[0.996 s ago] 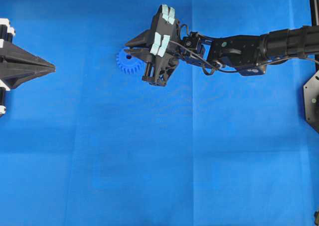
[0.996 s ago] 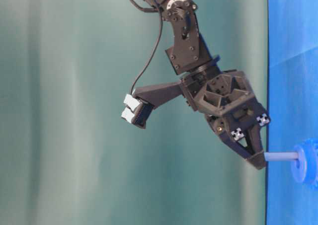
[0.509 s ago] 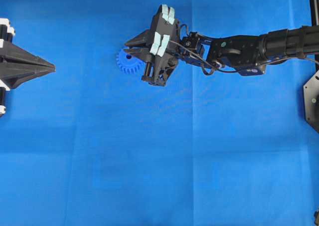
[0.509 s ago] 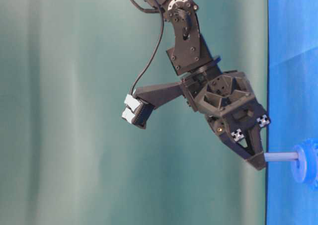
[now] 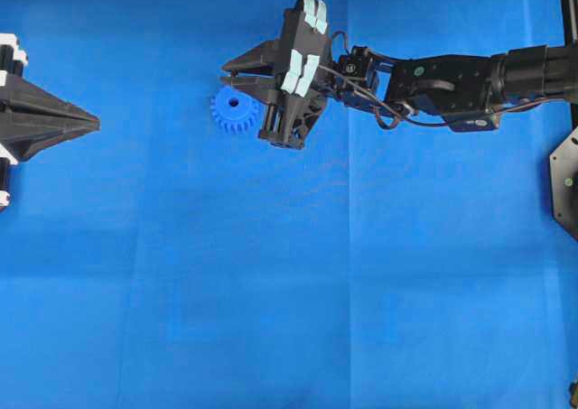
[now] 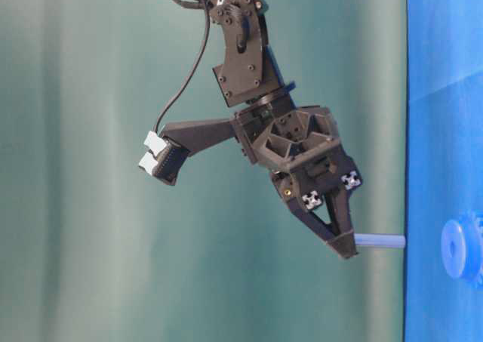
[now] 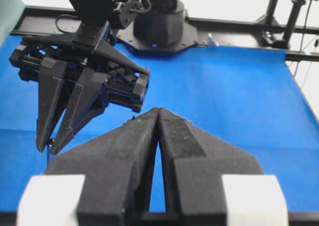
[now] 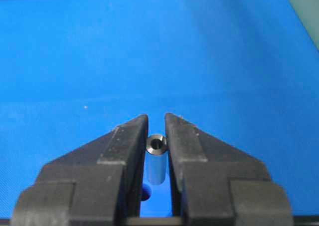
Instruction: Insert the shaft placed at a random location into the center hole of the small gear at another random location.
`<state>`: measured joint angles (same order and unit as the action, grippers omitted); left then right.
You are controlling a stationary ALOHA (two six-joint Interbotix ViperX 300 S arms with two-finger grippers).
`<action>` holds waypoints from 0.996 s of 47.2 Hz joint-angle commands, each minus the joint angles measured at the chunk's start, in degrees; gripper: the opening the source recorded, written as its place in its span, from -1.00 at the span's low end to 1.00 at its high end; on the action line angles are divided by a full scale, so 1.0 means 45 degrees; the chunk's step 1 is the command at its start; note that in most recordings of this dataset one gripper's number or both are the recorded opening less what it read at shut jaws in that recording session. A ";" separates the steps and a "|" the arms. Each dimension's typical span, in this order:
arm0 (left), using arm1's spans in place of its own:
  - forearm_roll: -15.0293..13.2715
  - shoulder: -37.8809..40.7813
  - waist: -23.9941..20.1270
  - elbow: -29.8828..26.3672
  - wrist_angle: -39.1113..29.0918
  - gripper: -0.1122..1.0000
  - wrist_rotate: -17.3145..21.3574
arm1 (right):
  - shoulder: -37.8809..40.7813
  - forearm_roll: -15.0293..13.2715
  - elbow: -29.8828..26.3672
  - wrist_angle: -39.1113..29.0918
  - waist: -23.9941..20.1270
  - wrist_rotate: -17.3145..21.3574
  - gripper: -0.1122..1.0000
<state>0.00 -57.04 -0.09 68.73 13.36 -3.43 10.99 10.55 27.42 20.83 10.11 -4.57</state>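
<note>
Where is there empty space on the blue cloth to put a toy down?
The blue cloth is bare across its whole lower half, below both arms. It is crowded up top, where the right gripper holds the shaft by the small gear.

A blue cloth [image 5: 271, 292] is spread across the table. A green curtain [image 6: 90, 206] is hung behind it.

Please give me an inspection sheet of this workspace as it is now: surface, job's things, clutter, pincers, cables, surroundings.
Surface: blue cloth, faint fold creases.
Job's things: small blue plastic toothed gear flat on the cloth; short silvery metal shaft held clear of it, not inserted.
Clutter: nothing seen.
Pincers: right pincer shut on the shaft; left pincer shut, holding nothing.
Cables: black cable looping along the right arm.
Surroundings: green backdrop; black frame parts behind.
</note>
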 commanded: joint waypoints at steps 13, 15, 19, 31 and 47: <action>0.0000 0.0059 -0.0020 -0.0137 0.0078 -0.80 -0.0020 | 0.0234 0.0098 -0.0371 0.0254 -0.0195 -0.0020 -0.77; 0.0000 0.0039 0.0000 -0.0137 0.0078 -0.80 -0.0020 | 0.0391 0.0137 -0.0430 0.0332 -0.0254 0.0000 -0.77; 0.0000 0.0059 -0.0020 -0.0137 0.0059 -0.80 -0.0020 | 0.0742 0.0273 -0.0527 0.0469 -0.0332 0.0000 -0.77; 0.0000 0.0039 -0.0020 -0.0137 0.0078 -0.80 -0.0020 | 0.1211 0.0605 -0.0508 0.0742 -0.0371 0.0000 -0.77; 0.0000 0.0059 0.0000 -0.0137 0.0059 -0.80 -0.0020 | 0.1211 0.0605 -0.0449 0.0742 -0.0371 0.0000 -0.77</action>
<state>0.00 -57.04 0.00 68.73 13.36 -3.52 17.23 13.10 26.10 23.64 8.44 -4.57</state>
